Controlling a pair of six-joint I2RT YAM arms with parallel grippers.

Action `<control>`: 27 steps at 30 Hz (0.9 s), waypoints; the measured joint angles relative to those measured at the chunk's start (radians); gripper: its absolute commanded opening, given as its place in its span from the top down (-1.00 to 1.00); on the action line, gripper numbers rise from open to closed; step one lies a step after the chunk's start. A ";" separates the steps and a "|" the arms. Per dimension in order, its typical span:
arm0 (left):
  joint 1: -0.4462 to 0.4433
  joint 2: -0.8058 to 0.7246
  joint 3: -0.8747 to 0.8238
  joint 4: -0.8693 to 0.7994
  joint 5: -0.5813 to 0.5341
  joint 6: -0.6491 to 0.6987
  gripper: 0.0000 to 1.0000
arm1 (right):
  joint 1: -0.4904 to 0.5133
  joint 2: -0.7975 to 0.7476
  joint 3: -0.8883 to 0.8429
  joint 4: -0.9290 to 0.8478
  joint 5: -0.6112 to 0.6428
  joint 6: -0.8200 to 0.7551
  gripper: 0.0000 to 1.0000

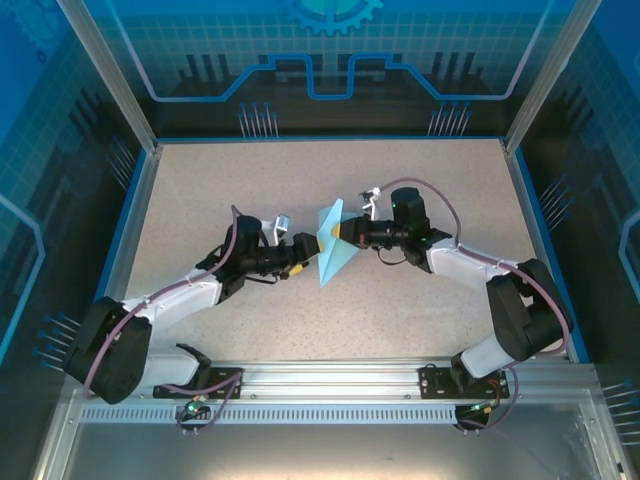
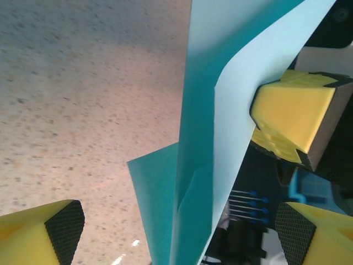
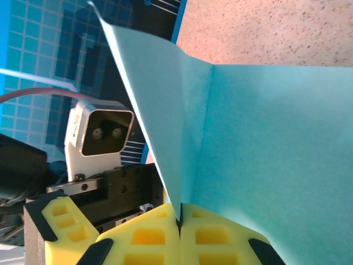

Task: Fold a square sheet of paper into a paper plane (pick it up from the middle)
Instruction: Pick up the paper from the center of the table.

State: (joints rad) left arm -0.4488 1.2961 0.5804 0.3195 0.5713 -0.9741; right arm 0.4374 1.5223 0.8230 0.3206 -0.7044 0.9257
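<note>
The light-blue square sheet of paper (image 1: 330, 252) is creased into a pointed paper plane shape and hangs in the air above mid-table, its tip pointing down toward the near edge. My right gripper (image 1: 346, 233) is shut on its folded edge. In the right wrist view the yellow fingertips (image 3: 149, 237) pinch the paper (image 3: 265, 138) at the crease (image 3: 179, 218). My left gripper (image 1: 306, 250) stands open on the paper's left. In its own view the folded paper (image 2: 220, 110) rises between its wide-apart pads (image 2: 63, 229), touching neither. The right gripper's yellow fingers (image 2: 292, 118) clamp the paper's right side.
The speckled beige table (image 1: 250, 190) lies below, bordered by a blue rim and the glass cage walls (image 1: 330, 60). The left arm's wrist camera (image 3: 99, 135) sits close behind the paper in the right wrist view. Both arm bases stand on the rail (image 1: 330, 385) at the near edge.
</note>
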 measured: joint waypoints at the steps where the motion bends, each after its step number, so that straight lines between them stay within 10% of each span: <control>1: 0.000 0.008 -0.009 0.033 0.016 -0.019 -0.90 | 0.000 0.000 0.001 0.003 -0.007 0.003 1.00; 12: -0.019 0.089 -0.052 0.277 0.097 -0.151 -0.92 | 0.000 0.000 0.004 0.041 -0.039 0.064 1.00; 27: -0.024 0.098 -0.060 0.415 0.079 -0.178 0.15 | -0.003 0.000 0.010 0.036 -0.040 0.074 1.00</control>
State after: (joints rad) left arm -0.4725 1.3945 0.5205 0.7349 0.6506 -1.1519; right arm 0.4347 1.5223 0.8333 0.3569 -0.7444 0.9997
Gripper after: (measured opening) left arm 0.454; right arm 0.022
